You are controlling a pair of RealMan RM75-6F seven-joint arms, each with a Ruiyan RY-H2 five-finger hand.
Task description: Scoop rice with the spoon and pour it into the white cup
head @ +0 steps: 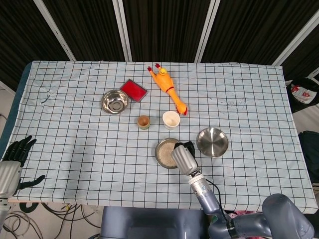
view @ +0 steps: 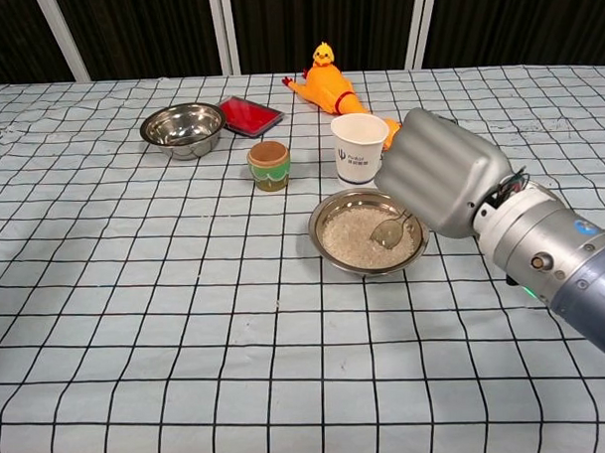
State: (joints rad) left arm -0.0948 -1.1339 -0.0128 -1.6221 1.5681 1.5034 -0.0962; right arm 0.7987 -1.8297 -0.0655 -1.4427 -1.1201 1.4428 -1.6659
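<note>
— Dark slatted panels behind; what covers the worktop (head: 75,144)?
— White cloth, black grid. My right hand (view: 442,182) grips the spoon (view: 389,230), bowl down in the rice bowl (view: 368,233). White cup (view: 359,148) just behind — its print is too small to read. Left hand (head: 14,162) over the table's front left corner, fingers apart, holding nothing.

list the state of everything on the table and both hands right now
right hand: holds the spoon
spoon: bowl dipped into the rice
rice bowl: holds rice
white cup: upright
empty steel bowl: upright
steel lid: lying flat
rubber chicken: lying flat
left hand: above the table's front left corner, holds nothing
</note>
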